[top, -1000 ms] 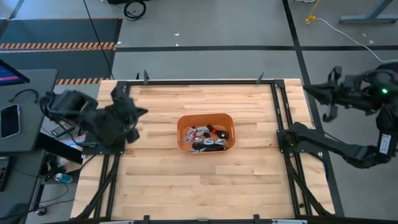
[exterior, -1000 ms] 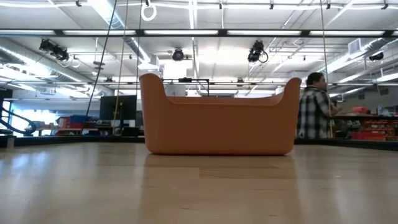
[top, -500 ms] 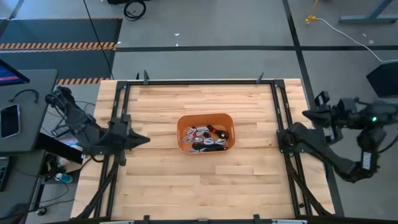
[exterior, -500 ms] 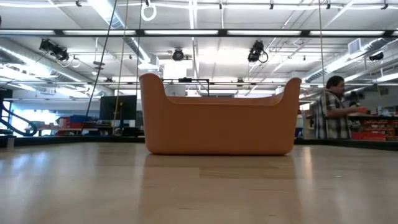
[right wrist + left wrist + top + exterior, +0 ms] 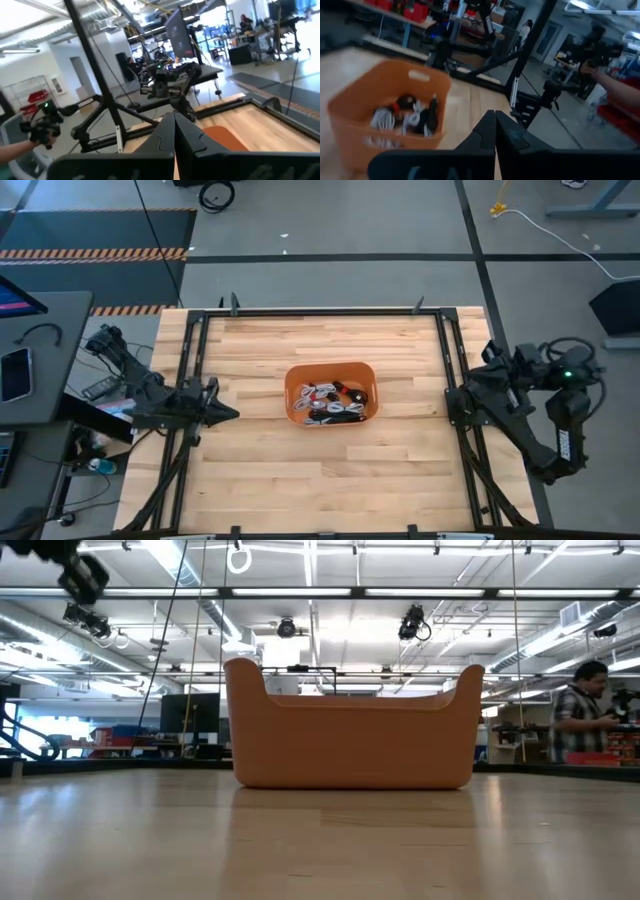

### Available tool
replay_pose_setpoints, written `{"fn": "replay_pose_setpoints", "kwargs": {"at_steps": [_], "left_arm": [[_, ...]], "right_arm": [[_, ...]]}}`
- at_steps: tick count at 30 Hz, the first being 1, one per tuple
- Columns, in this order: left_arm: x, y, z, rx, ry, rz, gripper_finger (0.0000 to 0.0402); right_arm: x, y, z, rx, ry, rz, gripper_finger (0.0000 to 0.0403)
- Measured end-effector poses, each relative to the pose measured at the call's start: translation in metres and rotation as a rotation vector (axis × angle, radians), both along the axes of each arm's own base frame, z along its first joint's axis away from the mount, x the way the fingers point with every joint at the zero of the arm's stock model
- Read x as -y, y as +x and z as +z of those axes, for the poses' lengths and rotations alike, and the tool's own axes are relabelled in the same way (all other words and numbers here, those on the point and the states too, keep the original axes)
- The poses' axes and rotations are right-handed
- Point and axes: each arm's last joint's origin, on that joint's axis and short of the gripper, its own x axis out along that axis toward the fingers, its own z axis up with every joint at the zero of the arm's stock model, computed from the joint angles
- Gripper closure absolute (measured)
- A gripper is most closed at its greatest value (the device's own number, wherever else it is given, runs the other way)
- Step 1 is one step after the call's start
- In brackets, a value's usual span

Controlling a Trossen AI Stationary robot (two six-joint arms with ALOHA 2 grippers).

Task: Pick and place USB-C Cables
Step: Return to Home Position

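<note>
A: Where are the cables?

B: All in the orange bin, centre of the table. Heaped, white and black mixed. None seen on the table outside it.

A: Left gripper?

B: At table's left edge, well up above the top. Fingers pressed together to a point, nothing between them. It points across at the bin, so the cables lie ahead of the tips and a little to one side.

A: Right gripper?

B: Right edge, arm folded. Fingers together too, empty. It faces the bin from the opp. side, and its own fingers half hide the bin in the wrist view.

A: Which is nearer?

B: Left, by a bit, judging from overhead. Bin's long axis runs left–right, i.e. along the line between the grippers, so a short end faces each arm. Bundles inside lie every which way; no single axis.

A: Next move?

B: My read: picking is still to come, and the right arm moves in toward the bin and opens its gripper. Bin sits between them, well apart from both.
</note>
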Motion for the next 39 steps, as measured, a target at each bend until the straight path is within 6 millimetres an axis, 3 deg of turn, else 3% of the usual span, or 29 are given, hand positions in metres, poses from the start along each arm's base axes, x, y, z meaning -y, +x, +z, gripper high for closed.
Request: {"fn": "replay_pose_setpoints", "kwargs": {"at_steps": [6,10,14,19,27,32,39], "left_arm": [[-0.004,-0.004,-0.041,-0.042,-0.145,0.009,0.0399],[-0.006,-0.006,-0.054,-0.016,-0.193,0.009,0.0399],[-0.008,-0.008,-0.051,0.014,-0.192,0.008,0.0399],[-0.011,-0.010,-0.044,0.056,-0.148,0.035,0.0396],[-0.012,-0.011,-0.044,0.062,-0.123,0.071,0.0397],[-0.013,-0.010,-0.044,0.061,-0.114,0.099,0.0396],[-0.015,-0.011,-0.046,0.048,-0.075,0.181,0.0395]], "right_arm": [[0.010,0.006,-0.011,-0.027,0.087,0.003,0.0403],[0.016,0.011,-0.020,-0.056,0.134,0.025,0.0403],[0.028,0.018,-0.035,-0.088,0.163,-0.004,0.0403],[0.057,0.033,-0.058,-0.056,0.162,-0.054,0.0403],[0.097,0.057,-0.112,0.095,0.209,-0.049,0.0403],[0.101,0.071,-0.144,0.211,0.256,-0.024,0.0403],[0.089,0.086,-0.154,0.169,0.317,-0.014,0.0403]]}}
